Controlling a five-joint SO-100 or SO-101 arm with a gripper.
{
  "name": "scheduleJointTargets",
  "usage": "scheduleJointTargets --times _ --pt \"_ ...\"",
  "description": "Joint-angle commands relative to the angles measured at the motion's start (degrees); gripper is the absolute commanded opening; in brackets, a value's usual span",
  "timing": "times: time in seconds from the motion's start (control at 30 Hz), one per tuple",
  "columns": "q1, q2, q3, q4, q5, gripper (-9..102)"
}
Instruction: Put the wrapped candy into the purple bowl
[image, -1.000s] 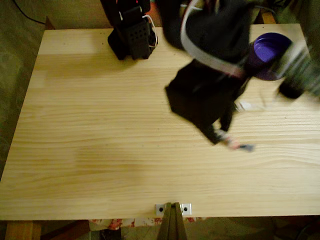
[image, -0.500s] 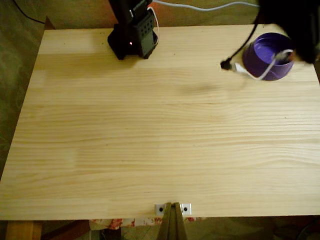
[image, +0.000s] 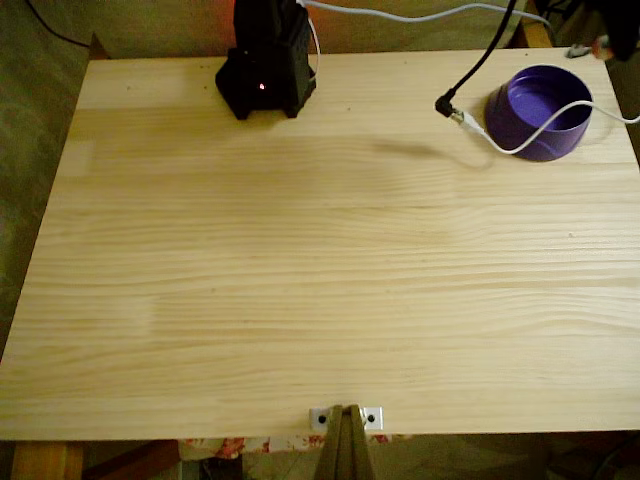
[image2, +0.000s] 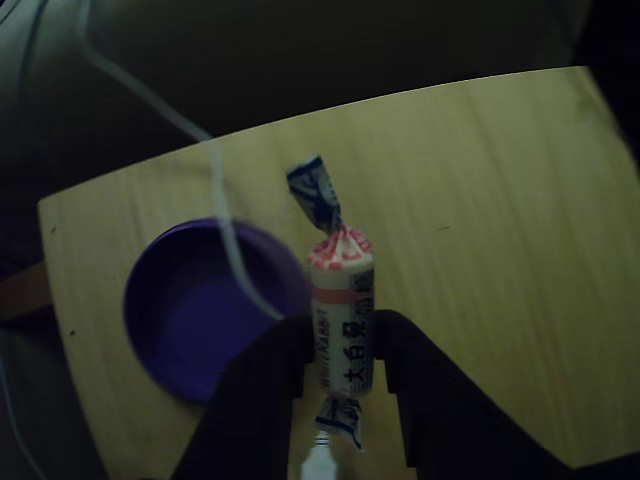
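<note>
Arm swung off the desk (image: 300, 280) since a second ago, now past its far right corner. Gripper (image2: 342, 360) clamped on the wrapped candy (image2: 342, 320), apparently above desk just beside the purple bowl (image2: 190, 310). Bowl sits near the edge; desk centre open.

Dark printed characters, clear enough to read, down the white wrapper of the wrapped candy (image2: 342, 320).
</note>
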Motion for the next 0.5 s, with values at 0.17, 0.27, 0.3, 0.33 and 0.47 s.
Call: scheduleJointTargets --times 0.17,0.27,0.3,0.33,0.47 --pt "-5.2 -3.1 4.0 -4.7 4.3 1" --pt "-6.2 -4.1 7.0 -6.8 3.5 1" --pt "-6.2 -4.6 7.5 -6.9 3.8 1" --pt "-6.4 -5.0 7.9 -6.9 4.0 1" --pt "-7.4 -5.5 11.3 -8.7 4.0 1"
